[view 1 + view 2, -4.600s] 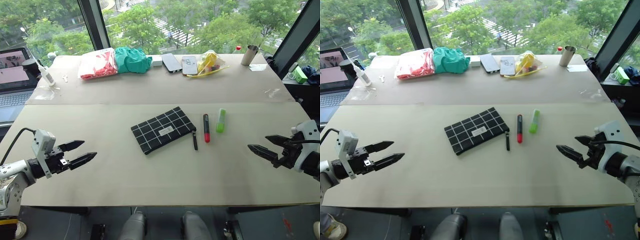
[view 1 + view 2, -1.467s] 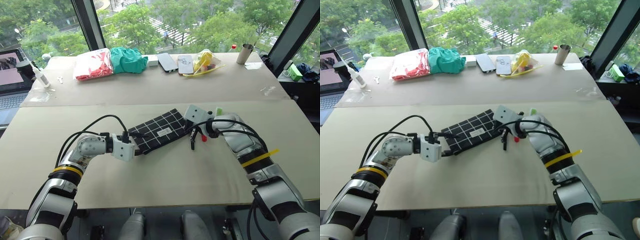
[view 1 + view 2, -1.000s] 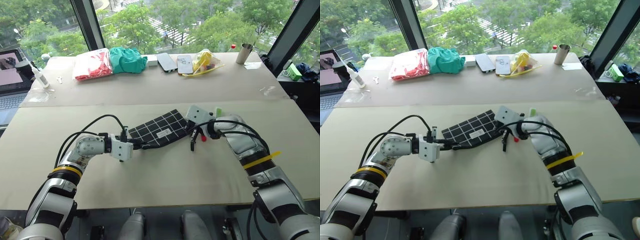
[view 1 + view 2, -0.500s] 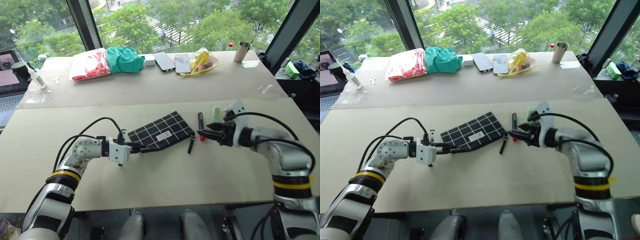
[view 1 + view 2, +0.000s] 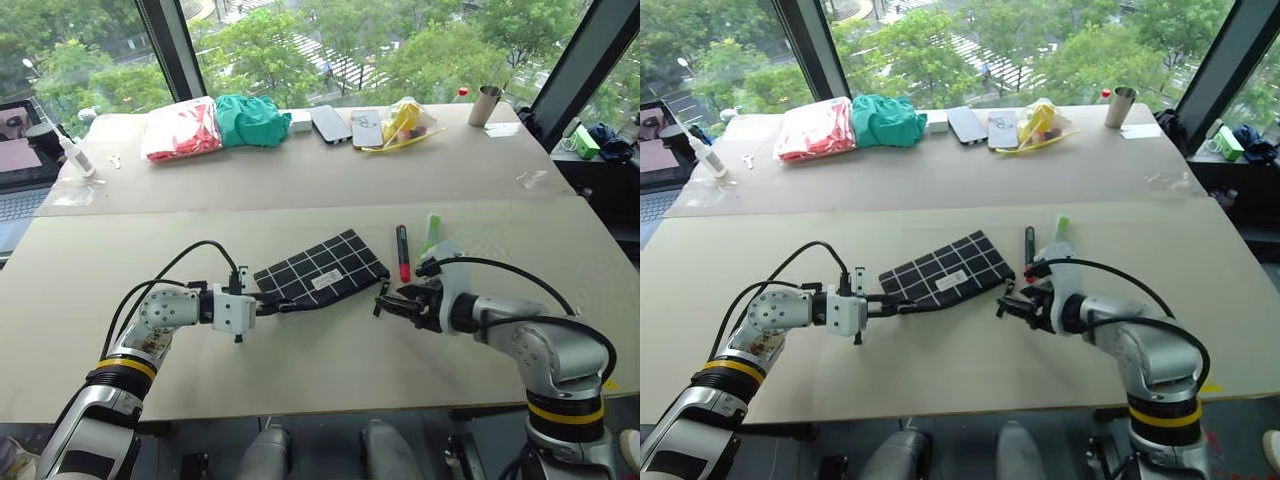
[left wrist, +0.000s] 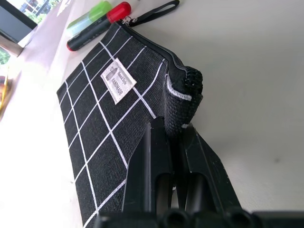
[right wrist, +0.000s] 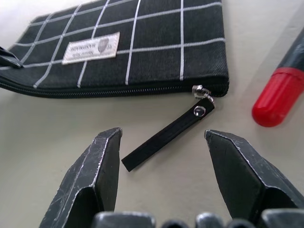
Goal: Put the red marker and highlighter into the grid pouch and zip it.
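Head camera: the grid pouch [image 5: 320,275] lies flat near the middle of the front table [image 5: 300,380], its zipper edge facing the robot. The left gripper [image 5: 283,305] is pressed together on the pouch's near left corner, lifting that corner slightly off the table. The right gripper [image 5: 390,303] sits low over the table just off the pouch's right end, fingers spread and holding nothing, beside the zipper pull [image 5: 381,291]. The red marker [image 5: 402,252] lies on the table just right of the pouch, black part pointing away from the robot. The highlighter [image 5: 431,229] lies just right of the marker, partly hidden behind the right arm. On the far table rest a red-and-white bag [image 5: 183,129], a green cloth [image 5: 252,118], two phones [image 5: 348,123], a yellow bag [image 5: 405,123] and a metal cup [image 5: 485,104].

Left wrist camera: the two fingers [image 6: 152,161] pinch a folded corner of the pouch [image 6: 109,118]. The white label [image 6: 118,80] faces up. The marker [image 6: 97,26] and highlighter [image 6: 90,18] lie side by side past the far end.

Right wrist camera: the fingers [image 7: 102,164] stand wide apart, with the strap-shaped zipper pull [image 7: 168,137] lying on the table between them, untouched. The zipper slider sits at the pouch's [image 7: 133,42] corner. The marker's red end [image 7: 278,95] lies close by.
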You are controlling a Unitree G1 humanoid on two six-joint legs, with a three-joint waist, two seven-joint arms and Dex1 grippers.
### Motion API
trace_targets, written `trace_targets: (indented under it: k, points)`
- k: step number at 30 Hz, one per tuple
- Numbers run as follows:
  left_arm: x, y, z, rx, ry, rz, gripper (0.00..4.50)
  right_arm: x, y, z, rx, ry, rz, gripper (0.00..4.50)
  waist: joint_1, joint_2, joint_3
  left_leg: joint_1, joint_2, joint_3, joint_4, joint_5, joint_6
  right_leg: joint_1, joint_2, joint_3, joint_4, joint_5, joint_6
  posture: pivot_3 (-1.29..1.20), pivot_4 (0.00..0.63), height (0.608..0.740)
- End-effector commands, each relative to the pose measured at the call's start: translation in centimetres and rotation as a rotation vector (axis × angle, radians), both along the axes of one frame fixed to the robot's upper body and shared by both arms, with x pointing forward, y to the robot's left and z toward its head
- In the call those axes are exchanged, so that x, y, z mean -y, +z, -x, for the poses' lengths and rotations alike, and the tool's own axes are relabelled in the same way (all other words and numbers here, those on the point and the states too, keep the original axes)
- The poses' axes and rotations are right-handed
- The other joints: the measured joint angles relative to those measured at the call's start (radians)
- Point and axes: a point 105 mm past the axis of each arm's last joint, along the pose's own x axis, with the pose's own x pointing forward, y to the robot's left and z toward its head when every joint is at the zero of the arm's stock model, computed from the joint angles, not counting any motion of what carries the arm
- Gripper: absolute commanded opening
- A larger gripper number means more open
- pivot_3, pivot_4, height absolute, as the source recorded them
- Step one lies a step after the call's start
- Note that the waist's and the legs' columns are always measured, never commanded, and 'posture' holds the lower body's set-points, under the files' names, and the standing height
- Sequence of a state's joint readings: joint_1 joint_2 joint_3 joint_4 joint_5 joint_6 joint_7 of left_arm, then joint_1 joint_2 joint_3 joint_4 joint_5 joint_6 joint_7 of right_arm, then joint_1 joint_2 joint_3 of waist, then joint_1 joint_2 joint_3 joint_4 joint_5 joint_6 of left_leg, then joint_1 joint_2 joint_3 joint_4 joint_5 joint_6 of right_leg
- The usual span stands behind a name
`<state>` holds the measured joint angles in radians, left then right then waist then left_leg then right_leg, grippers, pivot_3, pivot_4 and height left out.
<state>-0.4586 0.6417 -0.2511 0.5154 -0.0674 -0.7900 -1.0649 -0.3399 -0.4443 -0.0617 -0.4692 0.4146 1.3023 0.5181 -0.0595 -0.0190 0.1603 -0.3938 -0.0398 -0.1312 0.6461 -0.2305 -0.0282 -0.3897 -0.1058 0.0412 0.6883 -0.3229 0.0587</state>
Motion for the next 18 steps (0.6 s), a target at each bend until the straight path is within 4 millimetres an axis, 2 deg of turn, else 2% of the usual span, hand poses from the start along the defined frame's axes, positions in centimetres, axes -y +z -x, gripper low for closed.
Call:
trace_targets:
  k: [1, 12, 18]
  points:
    - [0.2, 1.3, -0.1, 0.024, 0.003, 0.050, 0.00, 0.0, 0.6, -0.4, 0.042, -0.001, 0.040, 3.13, -0.001, 0.000, 0.000, 0.000, 0.000, 0.000, 0.000, 0.000, 0.000, 0.000, 0.000, 0.000, 0.000, 0.000, 0.000, 0.00, 0.150, 0.740]
    - [1.1, 2.2, 1.0, -0.045, -0.027, 0.140, 0.00, -0.2, 0.8, -2.3, 0.070, -0.013, 0.073, 3.13, -0.007, 0.000, 0.000, 0.000, 0.000, 0.000, 0.000, 0.000, 0.000, 0.000, 0.000, 0.000, 0.000, 0.000, 0.000, 0.00, 0.150, 0.740]
    - [1.2, 2.9, 1.2, -0.072, -0.013, 0.202, 0.00, -0.1, 0.7, -2.3, 0.076, 0.001, 0.092, 3.13, -0.007, 0.000, 0.000, 0.000, 0.000, 0.000, 0.000, 0.000, 0.000, 0.000, 0.000, 0.000, 0.000, 0.000, 0.000, 0.00, 0.150, 0.740]
